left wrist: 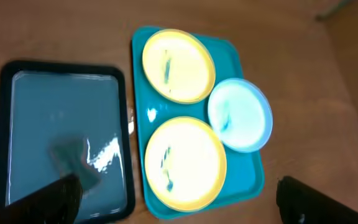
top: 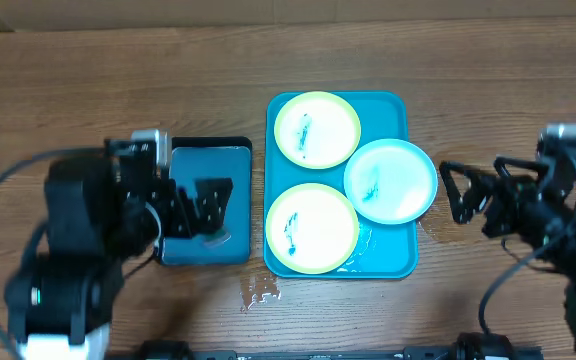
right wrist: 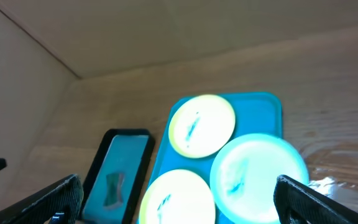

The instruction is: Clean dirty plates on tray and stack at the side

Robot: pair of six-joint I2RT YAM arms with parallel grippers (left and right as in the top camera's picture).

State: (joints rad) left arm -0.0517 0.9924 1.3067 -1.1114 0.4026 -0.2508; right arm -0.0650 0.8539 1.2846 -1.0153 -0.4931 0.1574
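Left gripper [top: 205, 208] is hovering over the small dark blue tray [top: 208, 158], its fingers [left wrist: 53, 198] standing wide apart w/ nothing between them. A greyish item [left wrist: 73, 158], poss. a cloth or sponge (view is blurred), is lying in that tray. Right gripper [top: 451, 192] is sitting just right of the turquoise tray [top: 392, 105], jaws likewise spread and empty, while all 3 plates are resting on the turquoise tray, each showing a blue-green smear: far yellow-green plate [top: 316, 129], near yellow-green plate [top: 312, 228], and light blue plate [top: 390, 180] overhanging the right rim.
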